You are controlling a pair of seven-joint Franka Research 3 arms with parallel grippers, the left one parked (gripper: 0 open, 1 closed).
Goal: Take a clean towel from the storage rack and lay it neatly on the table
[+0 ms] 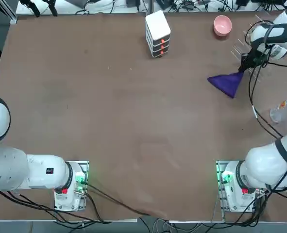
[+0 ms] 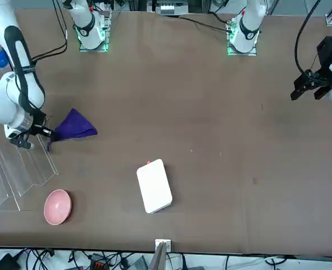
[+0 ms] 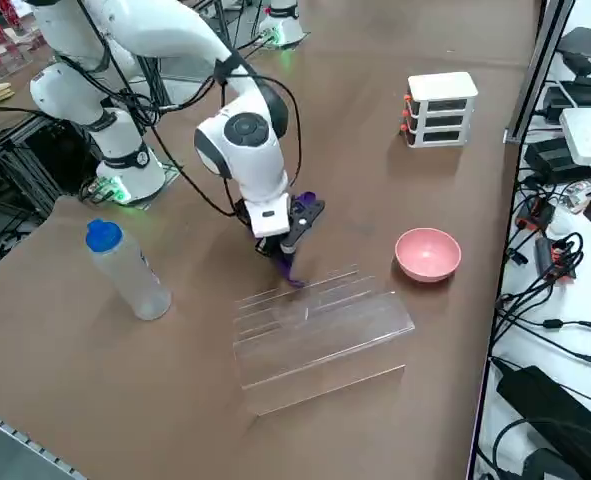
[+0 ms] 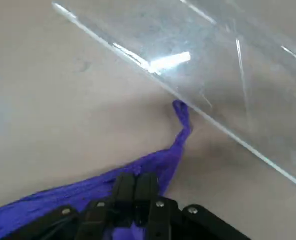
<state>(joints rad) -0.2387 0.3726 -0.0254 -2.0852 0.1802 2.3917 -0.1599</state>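
Beside the storage rack (image 3: 315,330), right claw (image 4: 135,186) angled low — clamped on the towel (image 1: 227,82), above the table (image 1: 133,121).

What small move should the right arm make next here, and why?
Probably draw the towel away from the rack toward open table. The right pincer is shut on one bunched end of the cloth, which lies crumpled on the table just beside the clear rods, with a twisted tip by the rack's edge. It needs room before it can be spread flat.
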